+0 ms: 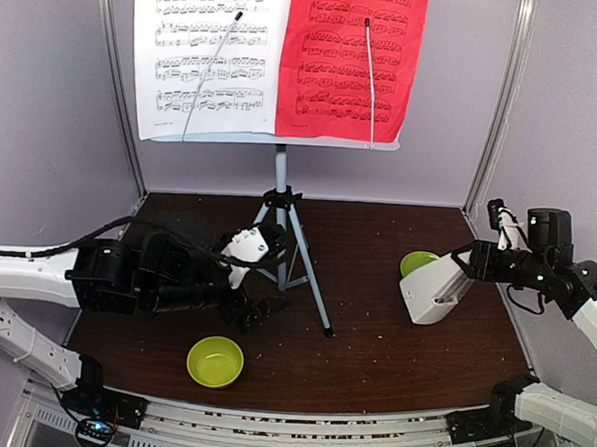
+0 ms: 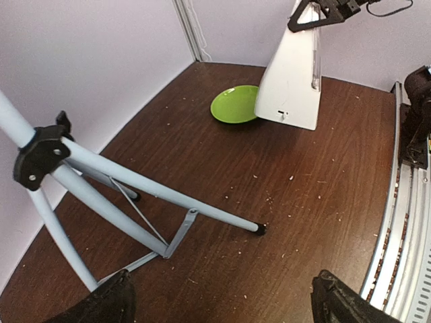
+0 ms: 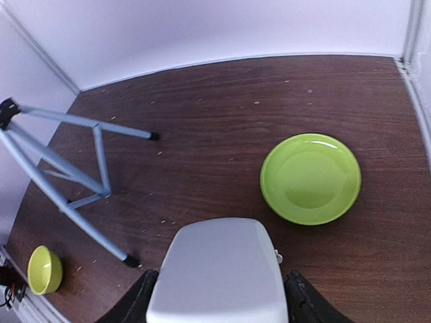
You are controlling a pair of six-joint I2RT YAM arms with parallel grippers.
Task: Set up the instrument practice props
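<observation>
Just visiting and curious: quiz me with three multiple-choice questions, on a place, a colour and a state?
1. Where is the green bowl? A near the table's front edge; B on a chair; C on the floor.
2. The sheet-music page beside the white page is: A blue; B red; C yellow.
3. The right hand is: A empty; B gripping the metronome; C holding the bowl.
Answers: 1 A, it sits alone near the front edge; 2 B, plainly red; 3 B, its fingers flank the metronome's top.

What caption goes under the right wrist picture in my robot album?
The right gripper clasps the cream metronome, green plate beyond it, music stand legs on the left.
</observation>
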